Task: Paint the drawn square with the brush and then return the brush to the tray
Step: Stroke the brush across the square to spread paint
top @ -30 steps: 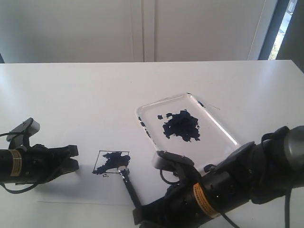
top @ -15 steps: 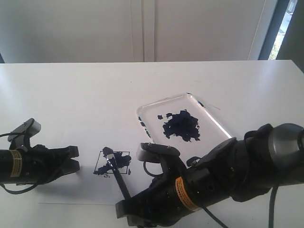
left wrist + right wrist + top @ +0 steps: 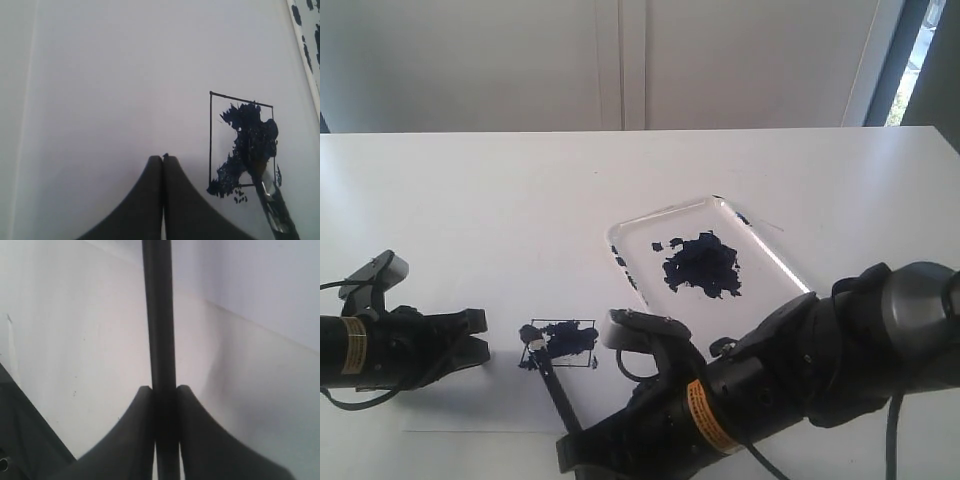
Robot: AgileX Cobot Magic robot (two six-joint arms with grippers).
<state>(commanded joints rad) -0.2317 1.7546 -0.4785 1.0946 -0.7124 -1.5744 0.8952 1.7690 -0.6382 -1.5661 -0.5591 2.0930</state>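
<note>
On the white paper sheet [image 3: 500, 395], toward the near left of the exterior view, I observed the square [image 3: 560, 345], a thin black outline partly filled with ragged dark blue paint. In the left wrist view, some of the paint spilled past one corner of the outline as small specks.

1. Right gripper [image 3: 161, 390]: both fingers were clamped on the black handle of the brush [image 3: 552, 385], one on each side, with no gap showing against the handle.
2. Brush: it was tilted, with its handle running from the right gripper up toward the square. The silver ferrule sat at the square's left edge in the exterior view, and the bristles touched the painted patch.
3. Left gripper [image 3: 163, 157]: its fingers were pressed together with nothing between them. It was held well above the table, to the left of the square and clear of the outline.
4. Tray [image 3: 775, 250]: it sat on the table [image 3: 470, 200] beyond and to the right of the square, well apart from the brush. A dark blue blotch [image 3: 702, 265] lay in its middle, and small dark marks showed along its rim.
</note>
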